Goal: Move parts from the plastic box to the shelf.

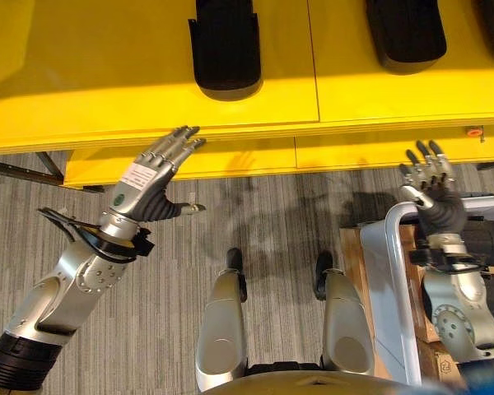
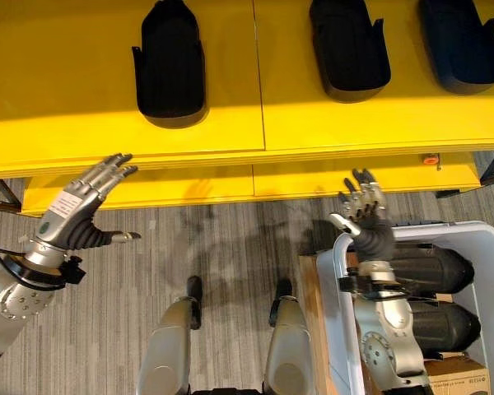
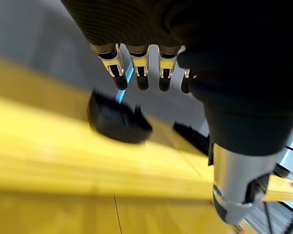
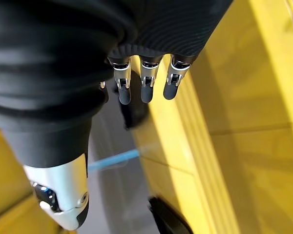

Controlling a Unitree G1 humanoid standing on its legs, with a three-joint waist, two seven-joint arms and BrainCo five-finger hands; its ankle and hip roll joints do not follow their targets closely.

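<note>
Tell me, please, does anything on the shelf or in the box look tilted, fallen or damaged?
Nothing stands out. The black parts lie flat on the yellow shelf, spaced side by side, none tipped. More parts lie inside the white plastic box. The left hand and the right hand are open and hold nothing.

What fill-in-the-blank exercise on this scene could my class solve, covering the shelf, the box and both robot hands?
1. The black parts lying on the shelf number ____.
2. The shelf is coloured ____.
3. The plastic box stands on the robot's ____ side.
4. The left robot hand and right robot hand hold ____.

Missing words: three; yellow; right; nothing
</note>
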